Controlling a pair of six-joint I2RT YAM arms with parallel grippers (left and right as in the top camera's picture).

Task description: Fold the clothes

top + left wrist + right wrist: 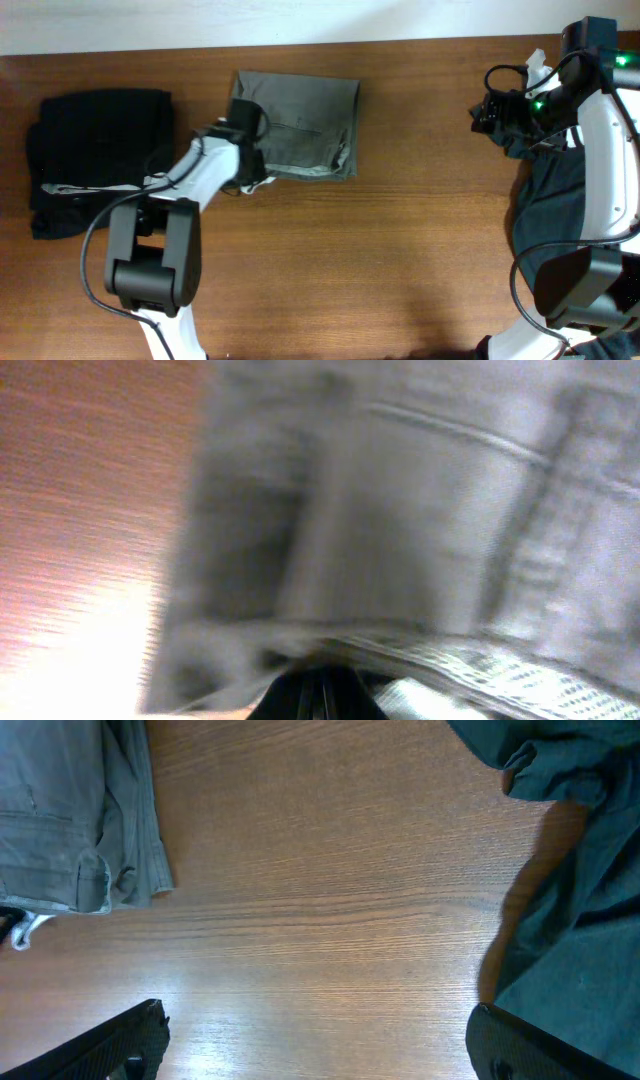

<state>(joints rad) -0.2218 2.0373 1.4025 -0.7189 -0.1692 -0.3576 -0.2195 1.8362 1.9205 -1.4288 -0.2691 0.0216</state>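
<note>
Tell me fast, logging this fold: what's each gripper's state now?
Left gripper: at the shorts, view blurred; nearly closed.
Right gripper: open, holding nothing.

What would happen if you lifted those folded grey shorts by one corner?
The shorts would probably flop and unfold: they look like soft cloth, with wrinkles and loose layered edges. The thin layers suggest they're light. Pushed across the table, they might bunch up rather than slide.

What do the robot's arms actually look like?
The left arm and right arm both have smooth white shells between chunky black joints, with thin black cables looping alongside. Small green lights glow on the right one. The right pincer has two black fingers.
</note>
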